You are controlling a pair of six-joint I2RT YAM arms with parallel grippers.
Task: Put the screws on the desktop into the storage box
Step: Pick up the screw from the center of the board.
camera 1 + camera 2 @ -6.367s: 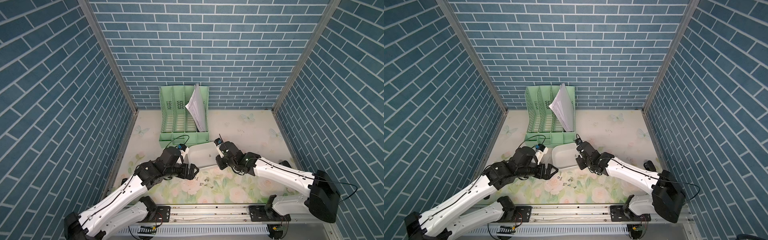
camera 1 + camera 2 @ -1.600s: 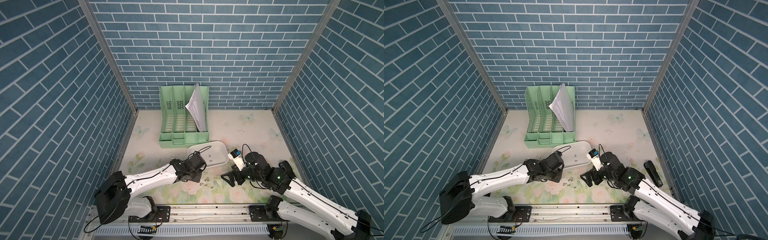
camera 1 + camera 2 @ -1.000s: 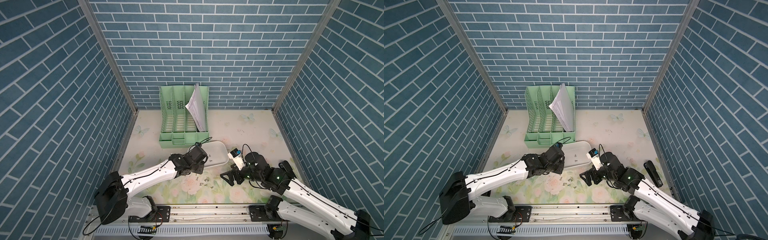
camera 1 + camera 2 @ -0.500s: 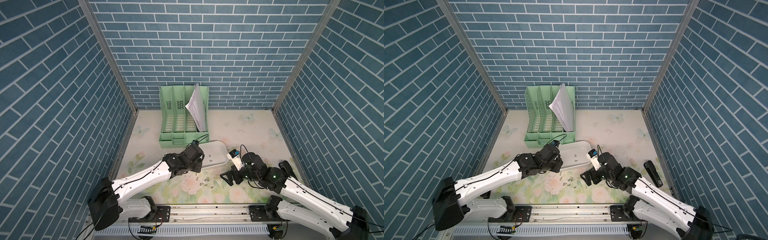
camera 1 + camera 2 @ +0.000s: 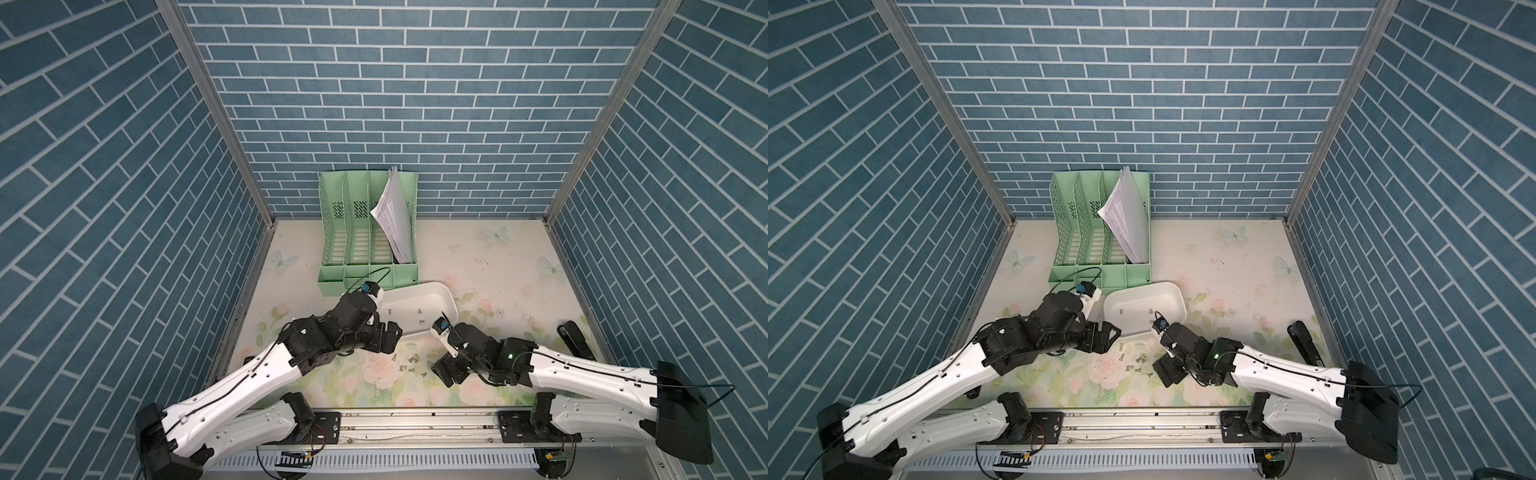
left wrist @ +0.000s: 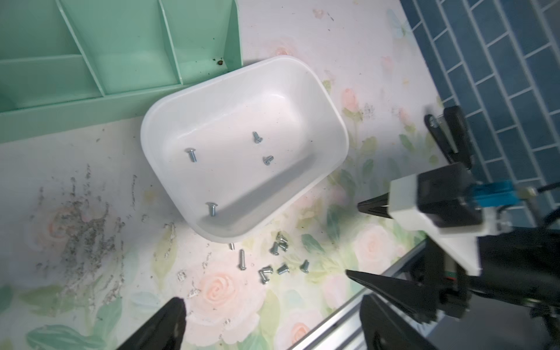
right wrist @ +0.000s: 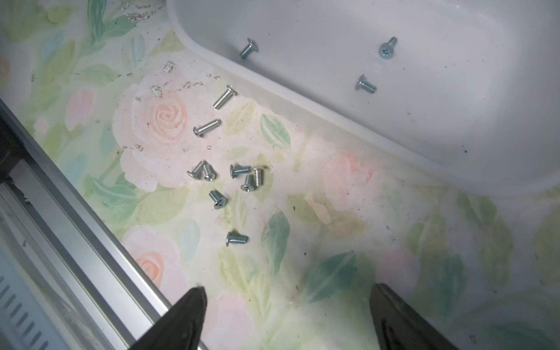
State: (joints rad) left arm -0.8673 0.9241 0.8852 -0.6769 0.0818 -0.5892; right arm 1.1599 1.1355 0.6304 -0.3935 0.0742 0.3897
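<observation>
Several small metal screws (image 5: 409, 366) (image 5: 1138, 366) (image 6: 278, 257) (image 7: 230, 178) lie in a loose cluster on the floral desktop (image 5: 498, 266), just in front of the white storage box (image 5: 453, 305) (image 5: 1179, 303) (image 6: 339, 121) (image 7: 333, 106). Several more screws (image 6: 257, 137) lie on the box's floor. My left gripper (image 5: 390, 332) (image 5: 1108, 332) (image 6: 272, 324) hangs open by the box's near left corner, holding nothing. To the right of the cluster, my right gripper (image 5: 440, 372) (image 5: 1165, 374) (image 7: 288, 318) is low over the desktop, open and empty.
A mint-green file organiser (image 5: 365, 249) holding papers (image 5: 395, 224) stands behind the box. A black object (image 5: 575, 338) lies by the right wall. A metal rail (image 5: 415, 419) runs along the front edge. Dark scratch marks (image 6: 81, 224) sit left of the box.
My left gripper is still by the box's near left corner, and its jaws have stayed wide open. The right gripper has moved lower and nearer the front rail, toward the screws.
</observation>
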